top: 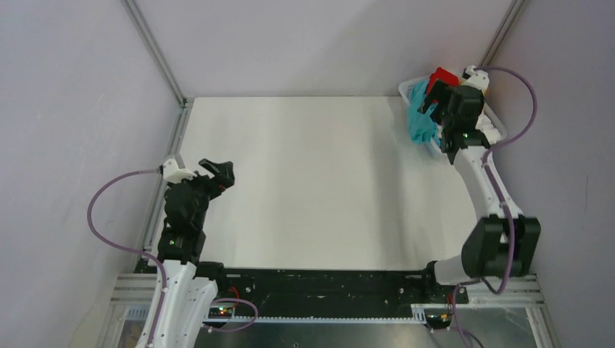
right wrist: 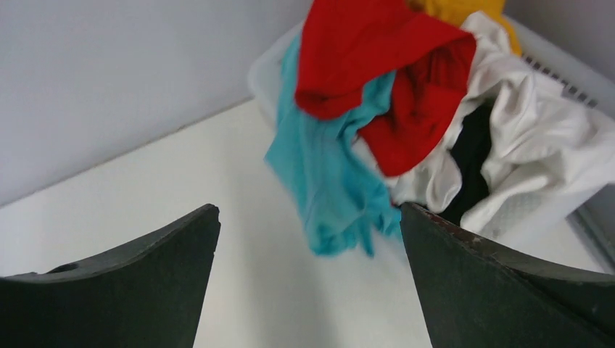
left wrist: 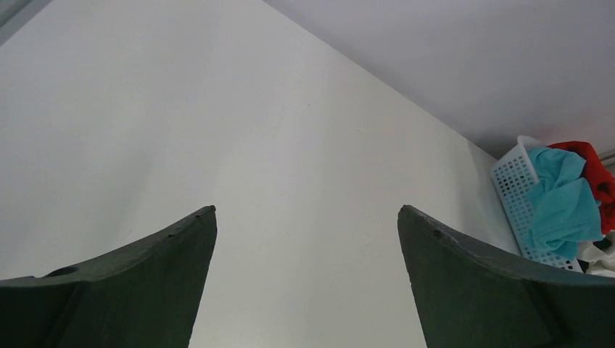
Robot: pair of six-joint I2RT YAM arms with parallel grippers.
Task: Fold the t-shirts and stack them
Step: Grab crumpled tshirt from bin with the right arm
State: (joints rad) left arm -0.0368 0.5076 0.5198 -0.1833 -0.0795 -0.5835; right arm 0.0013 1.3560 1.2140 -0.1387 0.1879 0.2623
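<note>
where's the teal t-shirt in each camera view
Top external: the teal cloth t-shirt is at the upper right, draped over the rim of the white perforated plastic basket.
Left wrist: the teal cloth t-shirt is at the far right edge, hanging over the basket's wall.
Right wrist: the teal cloth t-shirt is at centre, hanging below the red cloth t-shirt.
Shared landmark: the basket.

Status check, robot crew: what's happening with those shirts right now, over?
Left gripper open, empty, over table. Right gripper open, facing the basket. T-shirts heaped in basket, teal t-shirt hanging over its rim. Nothing blocking.
</note>
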